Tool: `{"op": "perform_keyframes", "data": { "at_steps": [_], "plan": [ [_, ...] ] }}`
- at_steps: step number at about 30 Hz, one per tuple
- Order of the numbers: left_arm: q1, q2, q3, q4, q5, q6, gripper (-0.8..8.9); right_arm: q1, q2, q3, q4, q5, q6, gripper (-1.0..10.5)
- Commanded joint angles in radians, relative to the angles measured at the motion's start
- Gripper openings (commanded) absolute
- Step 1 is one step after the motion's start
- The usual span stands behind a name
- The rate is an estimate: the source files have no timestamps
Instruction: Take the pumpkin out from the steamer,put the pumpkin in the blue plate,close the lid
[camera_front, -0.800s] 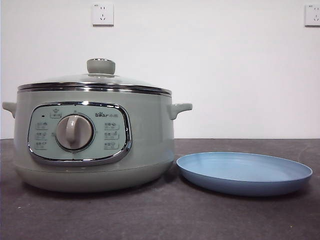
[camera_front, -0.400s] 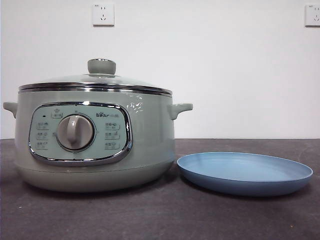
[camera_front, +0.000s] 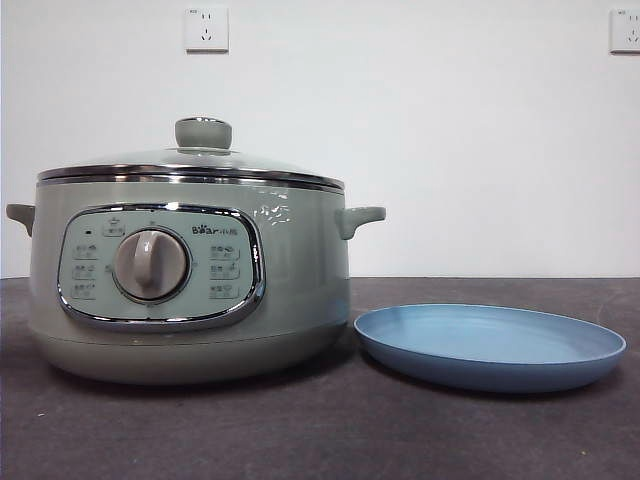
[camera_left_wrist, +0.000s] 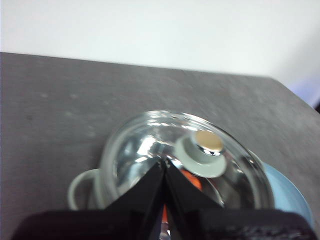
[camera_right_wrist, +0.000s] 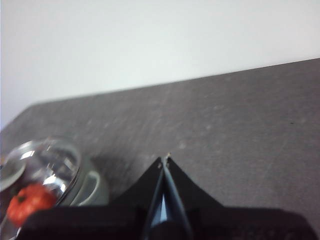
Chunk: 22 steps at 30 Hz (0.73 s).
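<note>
The sage-green steamer (camera_front: 190, 290) stands at the left of the table with its glass lid (camera_front: 195, 160) resting on top, green knob (camera_front: 203, 132) upright. Through the glass, the orange-red pumpkin (camera_right_wrist: 29, 202) shows inside the steamer, also glimpsed as an orange patch (camera_left_wrist: 190, 179) in the left wrist view. The blue plate (camera_front: 490, 345) lies flat just to the steamer's right, with nothing in it. My left gripper (camera_left_wrist: 164, 161) hovers back in front of the steamer, jaws shut and holding nothing. My right gripper (camera_right_wrist: 165, 159) is shut too, high above the table beside the steamer.
Dark grey tabletop (camera_front: 330, 430) runs in front of the steamer and plate. A white wall with two sockets (camera_front: 206, 29) stands behind. The steamer's side handle (camera_front: 358, 218) juts toward the plate. Neither arm shows in the front view.
</note>
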Motion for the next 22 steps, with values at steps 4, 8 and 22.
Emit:
{"op": "perform_keyframes", "data": {
  "at_steps": [4, 8, 22],
  "plan": [
    [-0.001, 0.101, 0.108, -0.095, 0.066, 0.113, -0.04, -0.002, 0.13, 0.14, -0.126, -0.119, -0.122, 0.0],
    [-0.001, 0.117, 0.125, -0.102, 0.068, 0.113, -0.03, -0.002, 0.18, 0.16, -0.141, -0.156, -0.139, 0.1],
    [-0.027, 0.152, 0.141, -0.07, 0.064, 0.081, 4.27, -0.002, 0.236, 0.16, -0.139, -0.151, -0.102, 4.5]
  ]
}}
